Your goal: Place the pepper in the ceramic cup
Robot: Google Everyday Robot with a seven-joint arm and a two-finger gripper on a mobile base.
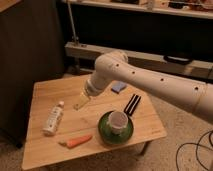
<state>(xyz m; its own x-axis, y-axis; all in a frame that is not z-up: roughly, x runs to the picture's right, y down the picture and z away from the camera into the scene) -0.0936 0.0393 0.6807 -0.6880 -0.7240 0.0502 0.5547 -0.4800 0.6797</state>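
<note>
The orange pepper (78,142) lies near the front edge of the wooden table (40,150), its pale stem end pointing left. The whitish ceramic cup (118,122) stands upright in a dark green pan (107,135) at the front right. My gripper (80,103) hangs above the table's middle, at the end of the white arm (150,80) that reaches in from the right. It is above and behind the pepper, left of the cup, and its fingers stand open with nothing between them.
A white plastic bottle (53,118) lies on its side at the left. A blue sponge (119,87) sits at the back of the table and the pan's black striped handle points to the back. A dark cabinet stands to the left.
</note>
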